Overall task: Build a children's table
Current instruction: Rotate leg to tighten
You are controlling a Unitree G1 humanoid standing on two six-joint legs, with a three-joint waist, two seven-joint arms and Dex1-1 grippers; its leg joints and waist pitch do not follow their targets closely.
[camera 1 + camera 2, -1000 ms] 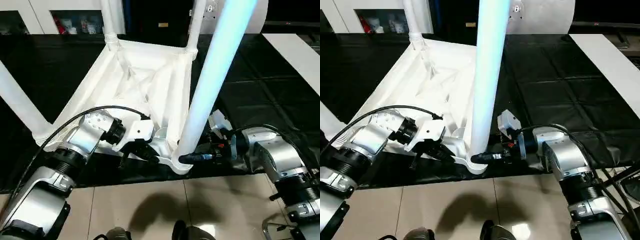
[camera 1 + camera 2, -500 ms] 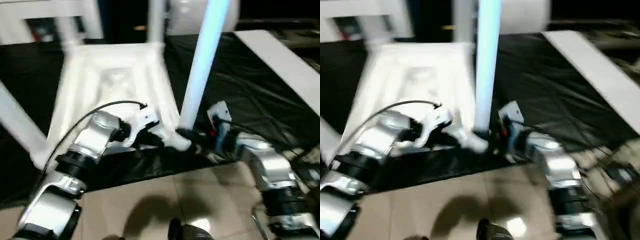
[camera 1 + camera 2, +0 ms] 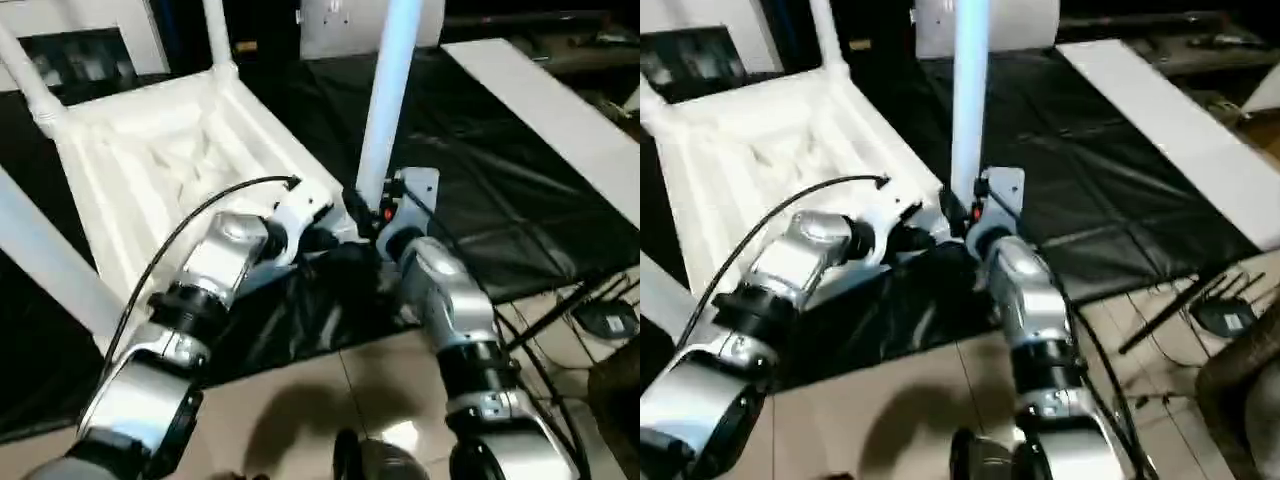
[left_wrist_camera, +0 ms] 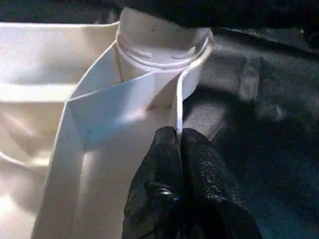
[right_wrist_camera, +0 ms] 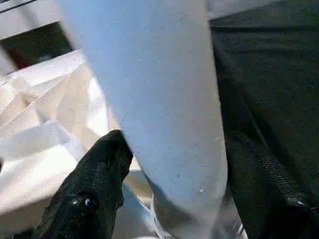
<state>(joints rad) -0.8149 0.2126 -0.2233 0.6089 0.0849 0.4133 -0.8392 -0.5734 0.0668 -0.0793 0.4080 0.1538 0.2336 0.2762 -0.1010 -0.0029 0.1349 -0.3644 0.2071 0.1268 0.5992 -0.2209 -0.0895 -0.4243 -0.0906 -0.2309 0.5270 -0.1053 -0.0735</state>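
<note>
Both silver forearms have swung inward beside the upturned white plastic children's table (image 3: pixel 150 160); left gripper (image 4: pixel 178 137) clenched on its rim, right gripper (image 5: pixel 172 164) straddles its leg (image 3: pixel 385 110), grip unclear.

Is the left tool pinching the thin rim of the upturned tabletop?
Yes: the left tool, shut, pinches the tabletop rim beside the leg socket.
</note>
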